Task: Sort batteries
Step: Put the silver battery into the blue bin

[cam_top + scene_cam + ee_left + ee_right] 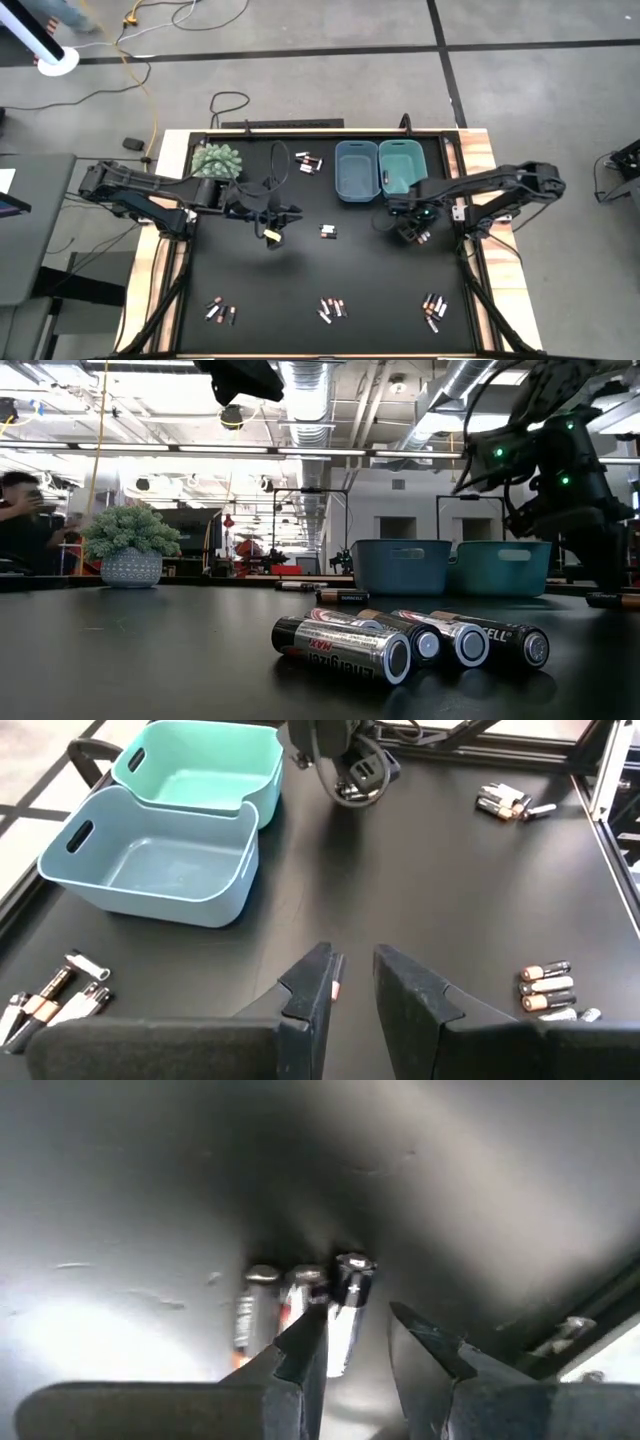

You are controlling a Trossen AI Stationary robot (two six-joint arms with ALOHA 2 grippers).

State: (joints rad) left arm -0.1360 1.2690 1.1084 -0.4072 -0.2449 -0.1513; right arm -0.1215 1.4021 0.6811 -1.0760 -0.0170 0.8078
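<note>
Batteries lie in small groups on the black table: far middle [308, 161], centre [328, 231], and three clusters along the near edge [222, 312] [332, 308] [435, 308]. My left gripper [272, 235] hovers left of centre, part open and empty. My right gripper [410, 233] points down just in front of the teal bin [402, 165], closing on a silvery battery [345, 1330]. It hangs low over a few batteries [262, 1305] that lie flat on the table. My left gripper holds nothing between its two fingers; only a thin copper-coloured strip [336, 984] of a battery shows beside one finger. The battery lies on the table. My right gripper is closing on the silvery battery's sides [340, 1342] with its two fingers, coming from above. The battery's far end [352, 1266] sticks out past the fingertips; whether it touches the table I cannot tell.
Two open bins stand side by side at the far middle right, a blue one [356, 170] and the teal one. A potted plant [217, 160] stands at the far left corner. Wooden rails [480, 170] run along the table's sides.
</note>
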